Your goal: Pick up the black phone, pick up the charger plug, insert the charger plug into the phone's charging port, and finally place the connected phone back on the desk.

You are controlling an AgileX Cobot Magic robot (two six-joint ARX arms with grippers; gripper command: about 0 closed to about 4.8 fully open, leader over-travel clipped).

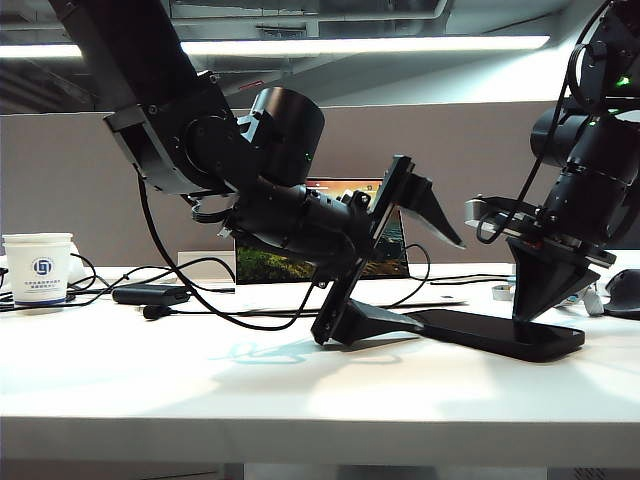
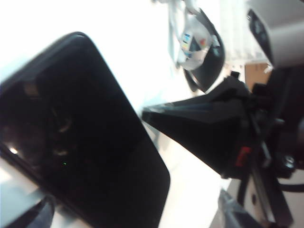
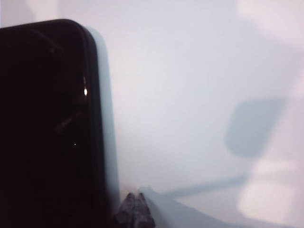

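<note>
White desk [image 1: 150,380] lying wide and bright, with a grey wall panel behind.

Holding the left gripper [image 1: 436,282] spread wide, with one finger low on the desk at the short end of the black phone [image 1: 500,335] and the other finger up in the air. Pressing the right gripper [image 3: 135,209] tight together, pinching nothing, with its tips down just beside the long edge of the phone. Lying flat on the desk, that phone, on the right side.

Probably working on the first pick-up. Best doing it by sliding the low finger gently under the phone's end, staying flat on the desk. Using the shut right tips as a stop, so no slipping away. Closing only once the phone's edge is between both fingers.

Not finding the charger plug for sure among the thin black cables on the left, near the power brick [image 1: 150,294].

Seeing a blue mark on the paper cup [image 1: 40,268], but too small for reading. Showing only a picture, the laptop [image 1: 300,262] behind.
</note>
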